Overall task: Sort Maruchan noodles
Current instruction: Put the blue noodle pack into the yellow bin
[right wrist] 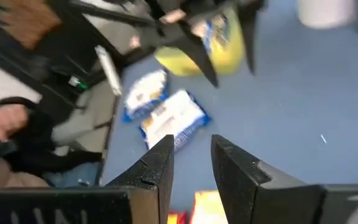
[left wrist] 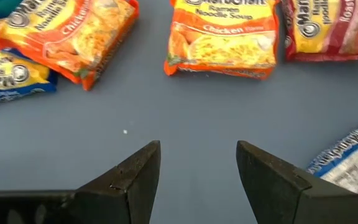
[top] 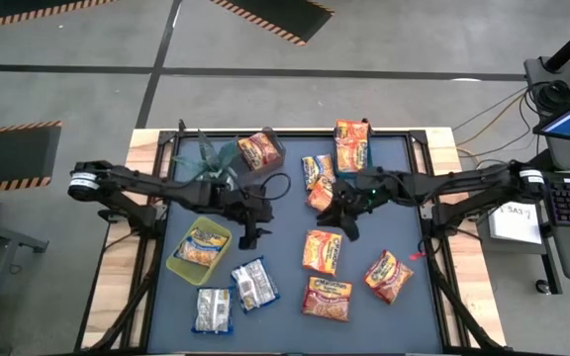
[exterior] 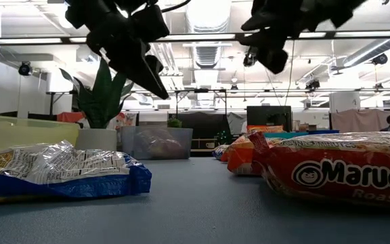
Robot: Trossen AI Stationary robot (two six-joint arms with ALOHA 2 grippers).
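Observation:
Several orange Maruchan packets lie flat on the blue mat: one (top: 322, 250) mid-table, two (top: 387, 275) (top: 328, 297) near the front, and a group (top: 351, 145) at the far edge. Two whitish-silver packets (top: 253, 284) (top: 212, 310) lie front left. A yellow-and-blue packet lies in the yellow bin (top: 178, 259). My left gripper (top: 248, 237) (left wrist: 197, 146) hovers open over bare mat beside that bin. My right gripper (top: 349, 229) (right wrist: 191, 140) hovers open above the mat near the far group. In the low view both grippers (exterior: 158, 88) (exterior: 276, 64) hang well above the table.
A clear bin (top: 275, 148) holding an orange packet stands at the far edge, beside a potted plant (top: 211, 158). Bare mat lies between the two grippers. In the right wrist view a person's hand (right wrist: 5, 121) and sleeve show past the table's edge.

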